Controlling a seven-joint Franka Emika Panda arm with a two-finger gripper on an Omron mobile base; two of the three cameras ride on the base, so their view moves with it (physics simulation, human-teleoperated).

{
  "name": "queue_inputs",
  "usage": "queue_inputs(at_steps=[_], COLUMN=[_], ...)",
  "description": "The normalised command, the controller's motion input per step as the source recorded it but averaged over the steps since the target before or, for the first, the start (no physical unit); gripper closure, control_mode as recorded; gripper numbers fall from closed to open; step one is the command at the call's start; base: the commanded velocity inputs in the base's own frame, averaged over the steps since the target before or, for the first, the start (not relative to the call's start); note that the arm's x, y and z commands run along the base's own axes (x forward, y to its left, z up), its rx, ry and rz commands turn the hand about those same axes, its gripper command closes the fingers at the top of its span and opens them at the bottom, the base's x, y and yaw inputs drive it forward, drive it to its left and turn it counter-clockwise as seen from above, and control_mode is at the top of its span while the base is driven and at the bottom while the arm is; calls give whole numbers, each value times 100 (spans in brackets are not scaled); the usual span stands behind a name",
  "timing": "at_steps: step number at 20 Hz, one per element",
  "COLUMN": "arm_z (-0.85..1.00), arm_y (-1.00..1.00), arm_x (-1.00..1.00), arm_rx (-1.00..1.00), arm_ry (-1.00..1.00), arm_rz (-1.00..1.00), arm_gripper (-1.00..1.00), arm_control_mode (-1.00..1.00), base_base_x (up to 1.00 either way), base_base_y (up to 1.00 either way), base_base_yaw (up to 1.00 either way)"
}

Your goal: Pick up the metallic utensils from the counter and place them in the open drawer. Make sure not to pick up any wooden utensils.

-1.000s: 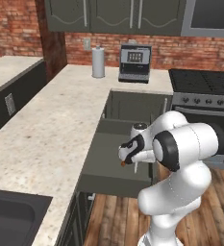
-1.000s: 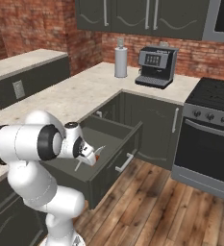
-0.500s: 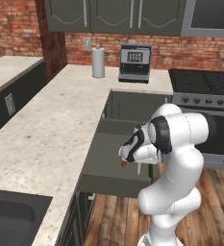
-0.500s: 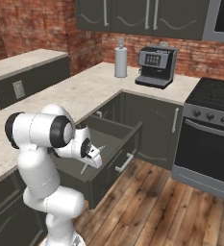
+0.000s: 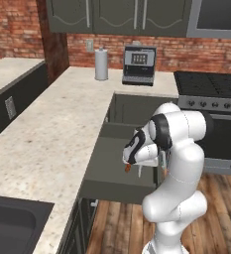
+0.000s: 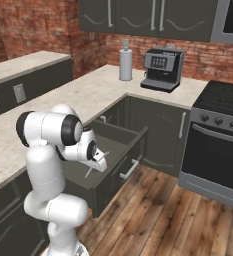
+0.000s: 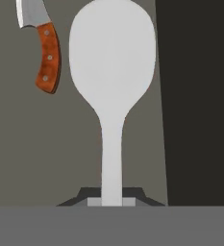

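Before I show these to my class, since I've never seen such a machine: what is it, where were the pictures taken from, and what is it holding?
It's a white robot arm in a computer-drawn kitchen. Two pictures come from cameras behind it, to its left and right; the third looks along its gripper. The gripper is shut on the handle of a pale metal spoon, hanging over the open drawer. A knife with a reddish-brown handle already lies in the drawer. On the counter stand a paper towel roll and a coffee machine.

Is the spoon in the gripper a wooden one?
No. In the hand view the spoon clamped by the gripper is plain silver-grey; the orange-brown there is a knife's handle lying in the drawer.
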Motion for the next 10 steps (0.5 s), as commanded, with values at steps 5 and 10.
queue_inputs(at_steps=[5, 10], arm_z=[0, -13], arm_y=[6, 7], arm_x=[32, 24], arm_rx=[0, 0], arm_ry=[0, 0], arm_rz=[0, 0], arm_gripper=[100, 100], arm_control_mode=[-100, -100], base_base_x=[0, 0], base_base_y=[0, 0], base_base_yaw=[0, 0])
